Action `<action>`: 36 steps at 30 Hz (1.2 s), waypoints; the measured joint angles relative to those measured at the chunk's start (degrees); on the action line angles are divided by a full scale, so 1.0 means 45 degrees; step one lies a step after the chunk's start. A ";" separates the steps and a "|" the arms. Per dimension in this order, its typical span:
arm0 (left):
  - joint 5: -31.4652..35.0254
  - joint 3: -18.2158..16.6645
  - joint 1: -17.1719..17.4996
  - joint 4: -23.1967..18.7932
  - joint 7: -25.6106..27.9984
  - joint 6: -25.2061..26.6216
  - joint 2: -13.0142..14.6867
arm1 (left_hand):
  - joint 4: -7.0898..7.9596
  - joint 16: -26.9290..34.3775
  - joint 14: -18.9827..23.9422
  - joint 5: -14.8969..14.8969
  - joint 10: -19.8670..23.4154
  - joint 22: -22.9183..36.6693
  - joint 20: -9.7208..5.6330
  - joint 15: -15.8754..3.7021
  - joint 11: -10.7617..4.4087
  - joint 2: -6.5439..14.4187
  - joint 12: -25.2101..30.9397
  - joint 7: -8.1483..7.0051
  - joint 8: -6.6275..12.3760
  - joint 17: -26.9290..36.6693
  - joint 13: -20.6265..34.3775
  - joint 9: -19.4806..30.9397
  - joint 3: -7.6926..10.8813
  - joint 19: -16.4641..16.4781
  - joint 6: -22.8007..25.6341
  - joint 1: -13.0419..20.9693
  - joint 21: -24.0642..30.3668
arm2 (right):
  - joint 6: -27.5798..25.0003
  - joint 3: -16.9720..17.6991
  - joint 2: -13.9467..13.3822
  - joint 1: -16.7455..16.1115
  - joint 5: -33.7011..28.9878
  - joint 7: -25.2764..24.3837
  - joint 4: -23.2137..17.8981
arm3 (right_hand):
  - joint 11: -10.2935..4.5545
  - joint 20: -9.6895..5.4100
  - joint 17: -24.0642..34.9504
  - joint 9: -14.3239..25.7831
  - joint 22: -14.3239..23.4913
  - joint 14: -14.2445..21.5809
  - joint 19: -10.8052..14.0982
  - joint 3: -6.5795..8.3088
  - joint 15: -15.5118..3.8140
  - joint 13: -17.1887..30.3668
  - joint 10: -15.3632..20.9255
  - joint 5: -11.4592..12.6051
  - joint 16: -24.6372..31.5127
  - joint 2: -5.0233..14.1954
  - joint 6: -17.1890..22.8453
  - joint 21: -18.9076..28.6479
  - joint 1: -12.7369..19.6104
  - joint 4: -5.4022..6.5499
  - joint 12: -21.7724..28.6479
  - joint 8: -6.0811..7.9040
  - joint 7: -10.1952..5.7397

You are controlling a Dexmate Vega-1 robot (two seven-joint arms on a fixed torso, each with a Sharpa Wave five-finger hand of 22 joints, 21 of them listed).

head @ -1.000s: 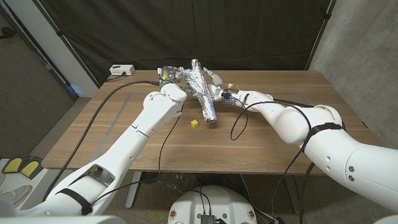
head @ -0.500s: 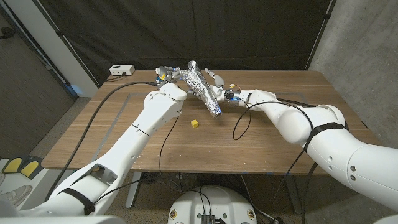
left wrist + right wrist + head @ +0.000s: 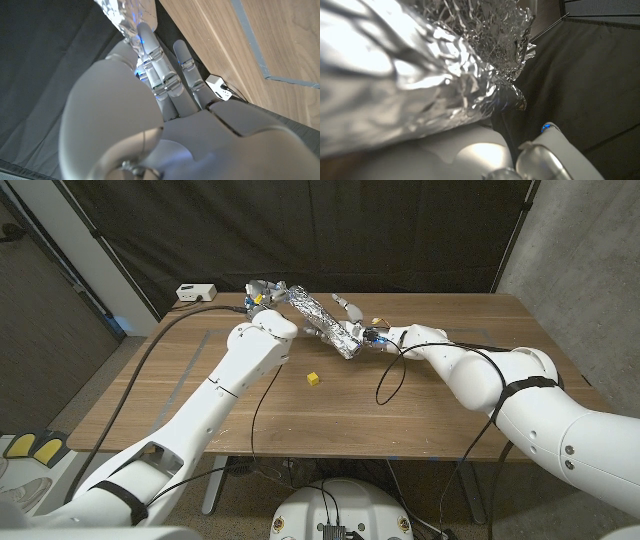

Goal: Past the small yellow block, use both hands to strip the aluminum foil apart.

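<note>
Silver foil is basically the whole story here, and we've got it off the table between both hands. Our left hand (image 3: 262, 292) is up at the far-left end of the roll, fingers closed around that end; in the left wrist view the fingers (image 3: 159, 70) run up straight and close together along the crinkled tip. Our right hand (image 3: 352, 320) is part open at the lower, near end, and a couple of its fingers stick up spread behind the roll, so we'd call it an open cradle rather than a full fist. The aluminum foil (image 3: 318, 320) hangs as one long crumpled bundle slanting from the far left down toward the right, above the wooden table (image 3: 200, 395) and past the small yellow block (image 3: 313, 380), which sits alone on the wood nearer to us and well apart from the foil. So placement looks right for the task. As for progress, our read is that we're at the pulling stage and not through it: in the head view the bundle looks continuous end to end, no gap or torn edge we can pick out. The right wrist view is mostly shiny creases up close with a ragged edge, but we can't tell if that's a tear or just the crumple. What's left is the actual split. A white box (image 3: 196, 293) with its cable sits at the far left edge.
</note>
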 measured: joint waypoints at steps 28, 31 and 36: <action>0.1232 0.0724 -0.0661 -0.0450 -0.1203 -0.0863 0.0953 | 0.0000 -0.0090 -0.0002 -0.0007 -0.0014 0.0002 0.0069 0.0001 -0.0018 -0.0005 -0.0153 0.0122 0.0339 0.0060 0.0233 0.0090 -0.0004 -0.0204 -0.0125 -0.0005 0.0077 | 0.0703 0.2701 0.0902 0.0103 -0.1118 -0.1237 0.0718 | -0.0343 -0.0721 0.0035 -0.0026 0.0338 0.1644 0.0296 0.0223 -0.0619 -0.0056 0.1751 -0.0053 0.0092 0.0466 0.2312 0.0366 0.0564 -0.0231 0.0545 0.0443 0.0264; 0.1398 0.0762 -0.0683 -0.0477 -0.1309 -0.1022 0.0988 | 0.0000 -0.0141 -0.0002 -0.0007 -0.0014 0.0002 0.0070 0.0001 -0.0018 -0.0005 -0.0154 0.0098 0.0341 0.0060 0.0262 0.0093 -0.0004 -0.0204 -0.0149 -0.0005 0.0099 | 0.0759 0.2998 0.0984 0.0103 -0.1263 -0.1329 0.0727 | -0.0357 -0.0633 0.0034 -0.0026 0.0312 0.1527 0.0206 0.0114 -0.0501 -0.0056 0.1614 -0.0056 0.0068 0.0386 0.2307 0.0294 0.0307 -0.0184 0.0497 0.0402 0.0260; 0.1631 0.0803 -0.0692 -0.0487 -0.1431 -0.1212 0.0990 | 0.0000 -0.0141 -0.0002 -0.0008 -0.0015 0.0002 0.0025 0.0001 -0.0019 -0.0005 -0.0229 0.0054 0.0470 0.0114 0.0323 0.0095 -0.0004 -0.0250 -0.0194 -0.0005 0.0099 | 0.0807 0.3449 0.1105 0.0101 -0.1558 -0.1436 0.0737 | -0.0294 -0.0592 0.0034 0.0033 0.0301 0.1438 0.0166 0.0015 -0.0415 -0.0056 0.1544 -0.0054 -0.0018 0.0360 0.2242 0.0293 0.0145 -0.0084 0.0450 0.0357 0.0195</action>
